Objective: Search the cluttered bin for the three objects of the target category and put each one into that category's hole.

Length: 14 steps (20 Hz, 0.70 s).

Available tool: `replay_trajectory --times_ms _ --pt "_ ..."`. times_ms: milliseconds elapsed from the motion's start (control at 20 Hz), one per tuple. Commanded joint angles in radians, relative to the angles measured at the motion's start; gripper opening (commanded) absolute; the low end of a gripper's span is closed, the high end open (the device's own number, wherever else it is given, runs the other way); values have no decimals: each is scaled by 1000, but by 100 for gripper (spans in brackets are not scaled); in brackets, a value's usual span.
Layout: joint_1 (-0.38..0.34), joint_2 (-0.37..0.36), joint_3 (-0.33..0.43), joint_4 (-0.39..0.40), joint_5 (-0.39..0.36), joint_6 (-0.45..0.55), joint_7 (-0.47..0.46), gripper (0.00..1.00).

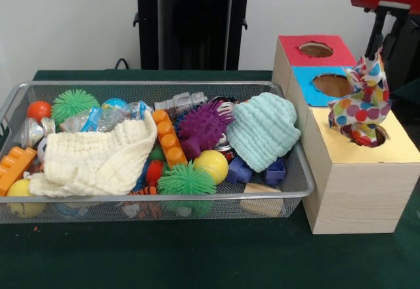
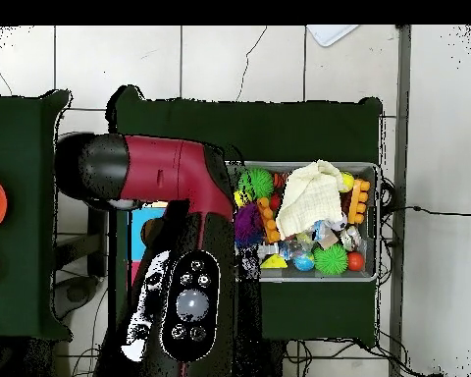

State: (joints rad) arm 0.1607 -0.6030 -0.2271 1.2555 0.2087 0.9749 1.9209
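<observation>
A polka-dot cloth (image 1: 364, 105) stands half stuffed into the hole of the yellow-topped section (image 1: 400, 146) of the wooden box, its tip pointing up. The blue hole (image 1: 333, 84) and red hole (image 1: 316, 49) lie behind it. In the wire bin (image 1: 157, 198), a cream muslin cloth (image 1: 98, 161) is draped over toys at the left. A mint knitted cloth (image 1: 262, 131) lies at the right. The arm's black fingers are closed on the cloth's tip. In the overhead view the arm (image 2: 181, 245) hides the box, and the cream cloth (image 2: 308, 196) shows.
The bin also holds a purple spiky ball (image 1: 203, 128), green spiky balls (image 1: 186, 180), a yellow ball (image 1: 211, 164), an orange brick (image 1: 167, 138), blue blocks (image 1: 239, 171) and crumpled plastic bottles (image 1: 92, 119). The box stands close against the bin's right end.
</observation>
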Motion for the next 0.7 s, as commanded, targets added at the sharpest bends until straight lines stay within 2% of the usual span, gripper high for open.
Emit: replay_trajectory --times_ms 50,300,700 --pt "-39 79 55 115 -16 -81 150 0" --pt "-46 67 60 128 -13 -83 128 0" --pt "-67 133 70 115 -32 -165 110 0"
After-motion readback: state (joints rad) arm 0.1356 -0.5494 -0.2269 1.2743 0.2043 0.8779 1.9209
